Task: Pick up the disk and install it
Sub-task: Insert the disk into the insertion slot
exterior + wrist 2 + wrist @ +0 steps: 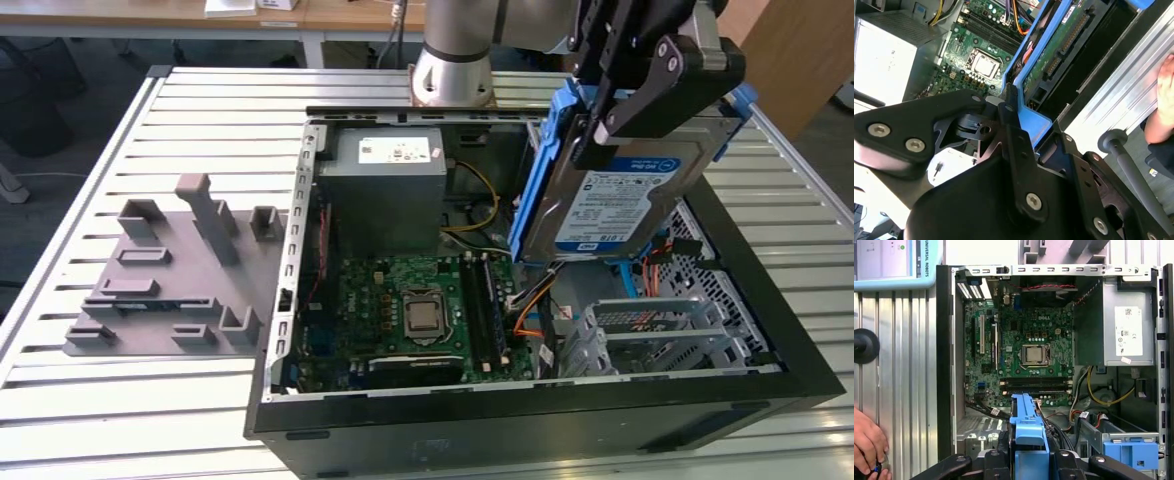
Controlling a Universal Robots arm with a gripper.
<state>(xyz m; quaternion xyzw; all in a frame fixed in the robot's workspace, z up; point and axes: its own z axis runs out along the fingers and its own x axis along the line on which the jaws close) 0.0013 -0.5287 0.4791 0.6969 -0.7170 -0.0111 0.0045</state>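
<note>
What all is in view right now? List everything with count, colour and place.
disk: one, silver in a blue carrier, held upright above the open case
computer case: one, black, open, on the table
motherboard: one, green, inside the case
power supply: one, grey, inside the case
fixture block: one, grey, on the table at the exterior view's left
table: one, silver slats, under everything
gripper: one, black, shut on the disk
person's hand: one, over the table beside the case
</note>
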